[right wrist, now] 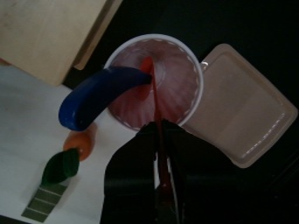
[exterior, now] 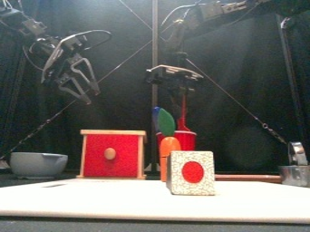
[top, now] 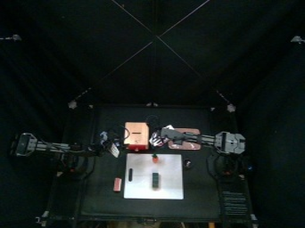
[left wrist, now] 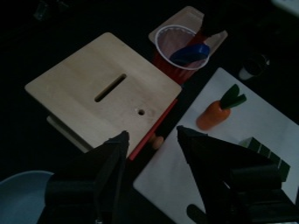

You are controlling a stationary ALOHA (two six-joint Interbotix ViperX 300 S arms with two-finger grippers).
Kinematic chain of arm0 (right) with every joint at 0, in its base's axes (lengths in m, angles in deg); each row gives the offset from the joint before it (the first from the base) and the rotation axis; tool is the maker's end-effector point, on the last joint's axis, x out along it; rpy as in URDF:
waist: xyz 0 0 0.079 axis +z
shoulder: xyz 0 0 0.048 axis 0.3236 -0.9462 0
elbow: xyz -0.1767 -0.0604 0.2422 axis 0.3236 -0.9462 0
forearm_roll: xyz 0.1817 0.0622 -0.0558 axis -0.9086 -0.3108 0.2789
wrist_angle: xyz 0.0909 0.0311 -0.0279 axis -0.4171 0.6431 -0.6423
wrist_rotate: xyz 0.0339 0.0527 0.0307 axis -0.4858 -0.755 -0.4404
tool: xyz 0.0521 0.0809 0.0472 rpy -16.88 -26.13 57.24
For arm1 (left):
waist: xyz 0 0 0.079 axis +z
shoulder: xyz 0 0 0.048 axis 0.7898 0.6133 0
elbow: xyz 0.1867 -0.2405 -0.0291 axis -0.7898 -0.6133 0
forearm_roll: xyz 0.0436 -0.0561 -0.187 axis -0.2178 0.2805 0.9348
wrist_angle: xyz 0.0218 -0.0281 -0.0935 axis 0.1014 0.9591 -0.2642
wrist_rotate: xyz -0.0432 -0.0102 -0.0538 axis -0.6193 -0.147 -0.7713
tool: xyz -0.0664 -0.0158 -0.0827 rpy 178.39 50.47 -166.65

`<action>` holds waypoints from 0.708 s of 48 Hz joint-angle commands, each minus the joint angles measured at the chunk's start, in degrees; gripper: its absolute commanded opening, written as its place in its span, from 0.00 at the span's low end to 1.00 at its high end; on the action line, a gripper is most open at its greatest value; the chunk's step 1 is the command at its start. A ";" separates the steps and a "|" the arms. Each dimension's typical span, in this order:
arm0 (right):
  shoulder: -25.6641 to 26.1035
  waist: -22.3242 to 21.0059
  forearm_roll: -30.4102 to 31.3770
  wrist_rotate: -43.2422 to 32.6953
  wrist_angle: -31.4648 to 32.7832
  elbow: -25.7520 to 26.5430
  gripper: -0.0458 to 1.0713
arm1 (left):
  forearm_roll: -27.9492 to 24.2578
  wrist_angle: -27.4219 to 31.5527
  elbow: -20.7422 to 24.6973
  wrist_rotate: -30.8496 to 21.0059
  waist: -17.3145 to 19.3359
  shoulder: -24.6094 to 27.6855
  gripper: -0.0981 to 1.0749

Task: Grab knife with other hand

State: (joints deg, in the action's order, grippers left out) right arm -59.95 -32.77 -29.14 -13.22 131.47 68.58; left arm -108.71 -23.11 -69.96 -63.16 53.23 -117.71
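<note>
The knife (right wrist: 156, 122), slim with a red handle, stands in a red cup (right wrist: 163, 66) next to a blue utensil (right wrist: 103, 94). My right gripper (right wrist: 159, 144) is shut on the knife's handle just above the cup. In the front view the gripper (exterior: 179, 80) hangs over the cup (exterior: 184, 139), with the red handle (exterior: 184, 107) below it. My left gripper (exterior: 72, 72) is open and empty, raised at the left. In its wrist view it (left wrist: 152, 140) hovers above the wooden box (left wrist: 100, 87), near the cup (left wrist: 177, 42).
A toy carrot (left wrist: 218, 112) and a dark block (left wrist: 264, 163) lie on the white board (left wrist: 239, 140). A speckled block with a red circle (exterior: 191, 172) stands at the front. A grey bowl (exterior: 38, 164) sits at the left. A flat pinkish-brown tray (right wrist: 246, 105) lies beside the cup.
</note>
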 commanded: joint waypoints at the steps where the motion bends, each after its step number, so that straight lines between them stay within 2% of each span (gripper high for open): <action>1: 3.69 -0.18 -0.44 1.49 -0.09 2.02 0.39 | -0.35 -0.09 0.79 0.18 0.18 -0.09 0.81; 19: 9.14 0.44 1.76 5.80 -0.35 1.85 0.39 | -1.85 -0.09 0.70 0.18 0.18 -0.09 0.81; 34: 16.00 1.93 2.90 4.75 -3.87 -2.46 0.39 | -3.87 -0.53 0.79 0.09 0.18 -0.09 0.81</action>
State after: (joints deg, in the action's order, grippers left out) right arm -47.55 -31.19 -26.51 -8.21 129.01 66.47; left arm -111.61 -23.20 -69.96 -63.08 53.23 -117.71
